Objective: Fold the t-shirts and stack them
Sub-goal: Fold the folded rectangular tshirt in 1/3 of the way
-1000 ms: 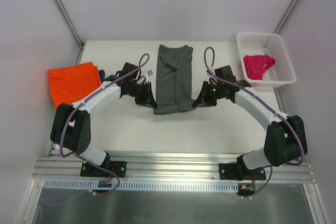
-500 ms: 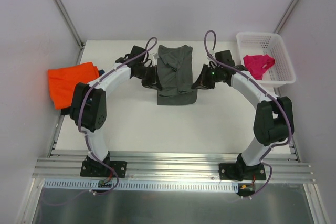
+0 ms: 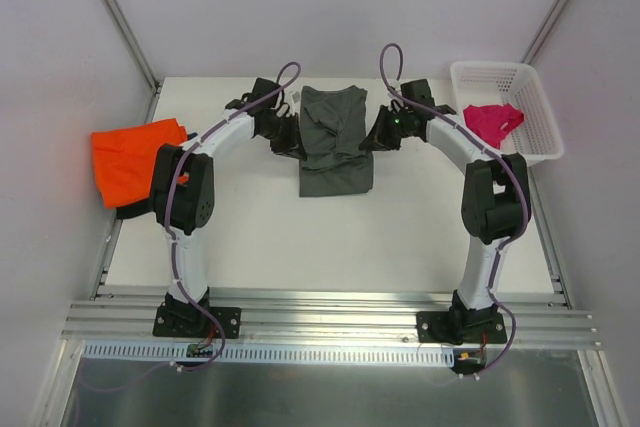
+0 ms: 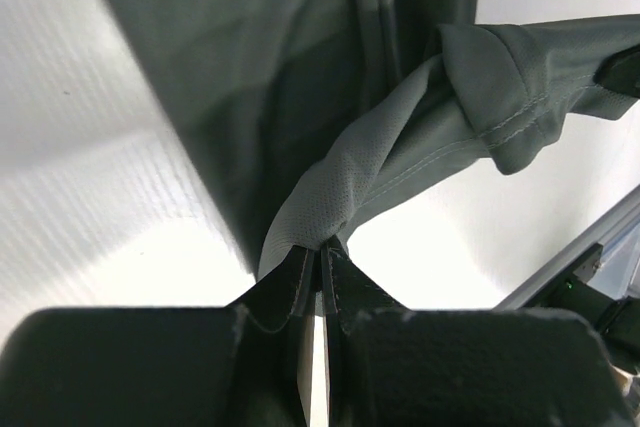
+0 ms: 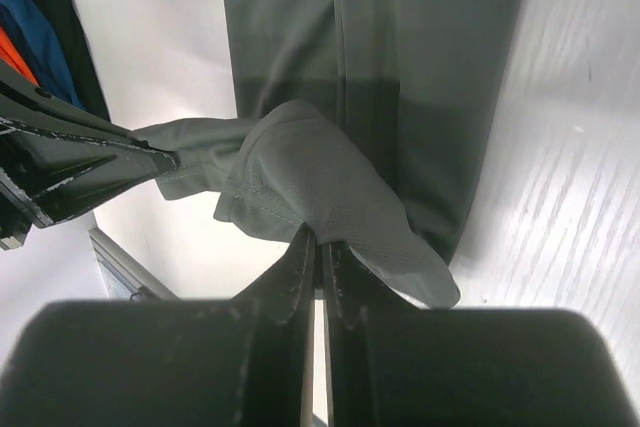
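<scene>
Both arms reach out toward 12 o'clock, and between them on the white table lies the dark grey shirt, a narrow strip running from 12 to 6 o'clock. The left gripper is at the shirt's 9 o'clock edge and the right gripper at its 3 o'clock edge, level with each other.

The left wrist camera shows that gripper squeezed tight on a pinch of grey cloth, with no gap between the fingers. The fabric rises from the pinch toward 2 o'clock as a bunched, hemmed fold over the flat shirt beneath. At the 3 o'clock edge of the view, a dark fingertip of the other gripper holds the fold's far end.

The right wrist camera shows the same from the other side. The right gripper is clamped on the grey shirt, and a rounded flap of cloth lies just above the fingertips. A taut band of fabric runs off toward 9 o'clock to the left gripper, so the fold is stretched between the two arms, raised off the layer under it.

The orange shirt sits at the table's 9 o'clock edge, well away from the grey one. A strip of blue cloth shows in the 10 o'clock corner of the right wrist view, next to a sliver of orange. Toward 2 o'clock, the pink shirt lies crumpled in the white basket.
</scene>
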### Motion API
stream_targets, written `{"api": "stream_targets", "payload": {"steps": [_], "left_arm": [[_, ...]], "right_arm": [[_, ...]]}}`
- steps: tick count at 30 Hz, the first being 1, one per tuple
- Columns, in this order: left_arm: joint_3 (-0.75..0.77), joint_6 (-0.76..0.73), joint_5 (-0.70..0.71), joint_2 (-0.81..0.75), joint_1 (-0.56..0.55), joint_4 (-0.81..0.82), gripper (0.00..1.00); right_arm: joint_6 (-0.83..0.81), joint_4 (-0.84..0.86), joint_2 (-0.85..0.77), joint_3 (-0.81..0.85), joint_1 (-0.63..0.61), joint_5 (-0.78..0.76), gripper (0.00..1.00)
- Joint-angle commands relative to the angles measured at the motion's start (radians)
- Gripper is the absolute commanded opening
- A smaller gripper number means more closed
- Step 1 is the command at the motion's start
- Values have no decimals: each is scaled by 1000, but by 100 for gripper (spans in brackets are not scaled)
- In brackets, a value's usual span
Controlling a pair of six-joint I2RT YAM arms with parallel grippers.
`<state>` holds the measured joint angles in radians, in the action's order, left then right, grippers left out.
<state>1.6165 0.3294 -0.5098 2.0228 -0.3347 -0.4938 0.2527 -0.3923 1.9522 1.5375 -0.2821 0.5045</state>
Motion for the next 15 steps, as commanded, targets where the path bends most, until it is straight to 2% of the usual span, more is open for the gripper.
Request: {"api": "stream_targets", "payload": {"steps": [1, 7, 9, 10, 11, 13, 15], "left_arm": [[49, -23, 36, 14, 23, -5, 0], [91, -36, 85, 62, 37, -5, 0], [124, -44, 111, 106, 36, -5, 26], [135, -47, 128, 117, 34, -6, 40], [155, -49, 151, 137, 33, -6, 62], [169, -61, 195, 149, 31, -6, 75], [175, -64, 220, 146, 31, -8, 88]], "right_arm": [[-24, 23, 31, 65, 4, 9, 0], [-47, 41, 92, 93, 4, 6, 0], [-61, 41, 116, 111, -2, -20, 4], [-69, 40, 137, 121, -3, -50, 28], [-98, 33, 148, 130, -5, -61, 40], [-119, 27, 155, 156, -6, -89, 61], [-133, 26, 142, 164, -5, -92, 67]]}}
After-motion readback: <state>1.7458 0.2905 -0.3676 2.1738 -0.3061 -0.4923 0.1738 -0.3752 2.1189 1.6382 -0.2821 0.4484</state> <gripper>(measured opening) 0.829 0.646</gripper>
